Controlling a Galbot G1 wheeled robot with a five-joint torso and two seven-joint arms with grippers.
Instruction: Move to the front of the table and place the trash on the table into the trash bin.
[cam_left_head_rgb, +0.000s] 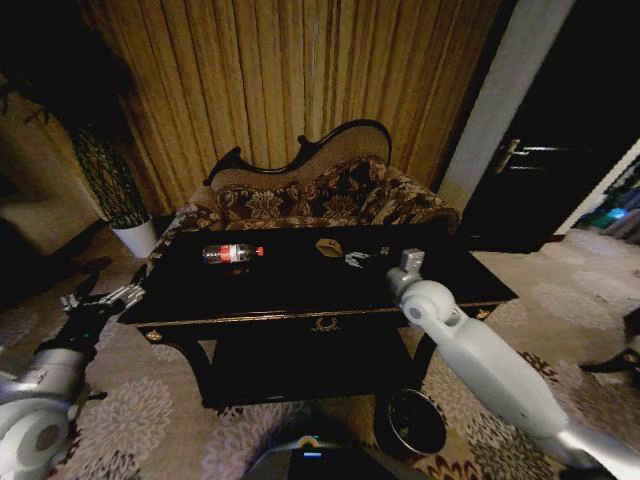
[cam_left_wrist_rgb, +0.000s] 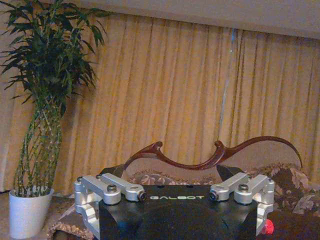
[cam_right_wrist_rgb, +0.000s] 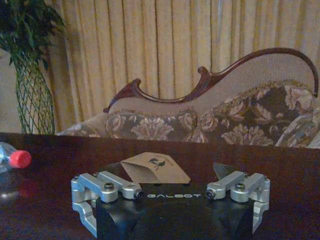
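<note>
Curtains back both wrist views; right end effector (cam_left_head_rgb: 357, 259), fingers apart, faces brown box (cam_right_wrist_rgb: 155, 168); left's likewise apart.

A formal living room in a home is surrounding me. Gold curtains (cam_left_head_rgb: 290, 80) are hanging floor-length along the back wall, and a curvy-backed floral sofa (cam_left_head_rgb: 320, 190) is sitting before them. A glossy black table (cam_left_head_rgb: 300, 285) with gold trim is standing on a patterned carpet (cam_left_head_rgb: 130, 420). A tall potted plant (cam_left_wrist_rgb: 40, 100) is filling one corner, and a dark door (cam_left_head_rgb: 560, 130) is showing at the side.
</note>
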